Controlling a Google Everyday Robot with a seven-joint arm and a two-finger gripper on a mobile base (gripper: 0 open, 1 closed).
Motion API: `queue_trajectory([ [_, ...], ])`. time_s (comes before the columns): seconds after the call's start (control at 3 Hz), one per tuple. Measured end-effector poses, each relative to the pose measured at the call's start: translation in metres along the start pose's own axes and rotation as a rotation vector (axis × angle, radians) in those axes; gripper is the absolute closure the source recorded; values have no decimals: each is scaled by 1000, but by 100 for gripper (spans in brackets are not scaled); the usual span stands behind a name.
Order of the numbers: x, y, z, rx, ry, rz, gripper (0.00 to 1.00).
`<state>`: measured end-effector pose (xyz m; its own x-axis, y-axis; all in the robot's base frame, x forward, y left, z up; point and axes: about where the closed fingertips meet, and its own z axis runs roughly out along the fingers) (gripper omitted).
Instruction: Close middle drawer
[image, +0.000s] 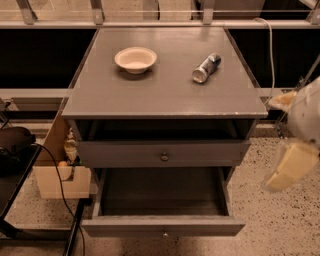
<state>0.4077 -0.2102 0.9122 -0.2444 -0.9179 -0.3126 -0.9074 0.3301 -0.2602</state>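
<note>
The middle drawer is pulled far out of the grey cabinet. Its low flat front faces me with a small round knob at the centre, and its inside looks empty. Above it the taller drawer front with a bigger knob is pushed in. The lowest drawer is hidden under the open one. My gripper hangs blurred at the right edge of the camera view. It is beside the cabinet's right side, higher than the cabinet top, and touches nothing.
On the cabinet top are a cream bowl and a metal can lying on its side. A cardboard box and a black cable stand left of the cabinet. A dark object is at far left. The floor is speckled.
</note>
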Motion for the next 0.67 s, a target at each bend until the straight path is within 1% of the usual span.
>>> queue_trajectory([
  [0.33,12,17,28,33,-67,40,0],
  [0.67,28,32,76,59,-151,105,0],
])
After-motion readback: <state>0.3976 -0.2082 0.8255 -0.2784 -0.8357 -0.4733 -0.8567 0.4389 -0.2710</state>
